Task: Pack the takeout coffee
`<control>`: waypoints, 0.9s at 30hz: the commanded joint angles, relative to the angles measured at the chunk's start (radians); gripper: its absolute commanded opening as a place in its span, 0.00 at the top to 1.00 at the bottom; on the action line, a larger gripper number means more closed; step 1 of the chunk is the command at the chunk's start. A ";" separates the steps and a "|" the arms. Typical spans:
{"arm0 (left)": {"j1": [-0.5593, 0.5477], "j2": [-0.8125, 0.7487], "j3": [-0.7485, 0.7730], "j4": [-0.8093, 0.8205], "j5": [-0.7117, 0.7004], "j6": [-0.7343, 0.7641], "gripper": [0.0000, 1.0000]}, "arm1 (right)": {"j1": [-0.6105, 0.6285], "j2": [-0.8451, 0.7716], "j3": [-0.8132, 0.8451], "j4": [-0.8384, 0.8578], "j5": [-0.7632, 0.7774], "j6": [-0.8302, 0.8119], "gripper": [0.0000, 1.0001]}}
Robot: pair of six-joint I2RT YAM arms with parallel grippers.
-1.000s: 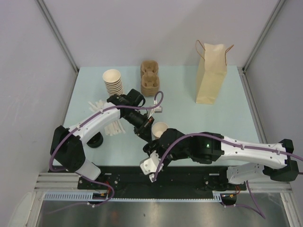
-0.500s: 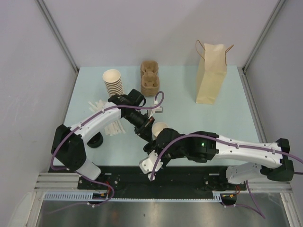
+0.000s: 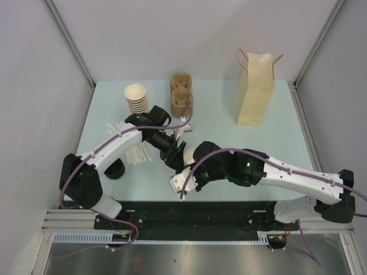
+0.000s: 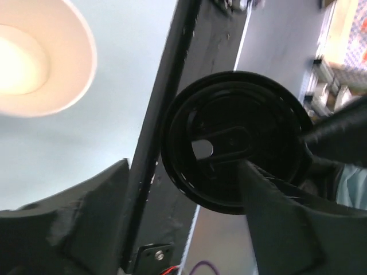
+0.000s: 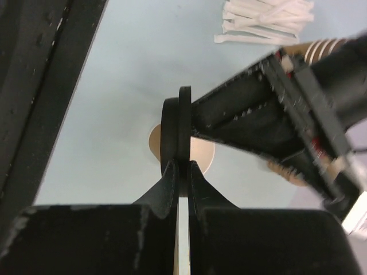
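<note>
Two sets of fingers meet at one black lid (image 4: 232, 140), so the step in hand looks like a handover ahead of capping. The right fingers (image 5: 168, 186) are pressed together on the lid's rim, pinching it upright and edge-on. The left fingers (image 4: 269, 217) stand spread to either side of it. One of them crosses the lid's face at 5 o'clock, and I cannot tell whether it touches.

The cup (image 4: 34, 57) stands open and upright on the bench (image 3: 229, 132), lidless, just beneath the two wrists. From overhead it sits at 6 o'clock from the cardboard carrier (image 3: 181, 98), with the paper bag (image 3: 255, 91) well apart at 2 o'clock.

To do this well, I judge the left arm should back straight out, fingers wide, so nothing drags the lid askew. The right pinch holds only a thin rim, so the lid could pivot, and slow moves suit it. The lid must then be turned flat, hollow side down, centred over the cup's mouth and pressed evenly. A push on one side could tip the light paper cup or leave the rim half seated. Bracing the cup's wall with the free left fingers would help.
</note>
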 commanded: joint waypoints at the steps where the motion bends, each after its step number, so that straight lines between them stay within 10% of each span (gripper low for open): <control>1: 0.107 -0.107 0.017 0.035 0.091 -0.026 0.14 | -0.133 -0.060 0.081 0.015 -0.122 0.176 1.00; 6: 0.315 -0.269 -0.038 0.239 0.104 -0.196 0.12 | -0.414 -0.094 0.091 0.094 -0.374 0.443 1.00; 13: 0.333 -0.617 -0.316 0.862 -0.189 -0.637 0.10 | -0.893 -0.012 0.085 0.446 -0.782 1.251 1.00; 18: 0.157 -0.526 -0.184 0.805 -0.388 -0.653 0.19 | -0.929 0.018 0.021 0.677 -0.842 1.651 1.00; 27: 0.109 -0.415 -0.066 0.745 -0.446 -0.736 0.30 | -0.891 -0.050 -0.103 0.863 -0.784 1.789 1.00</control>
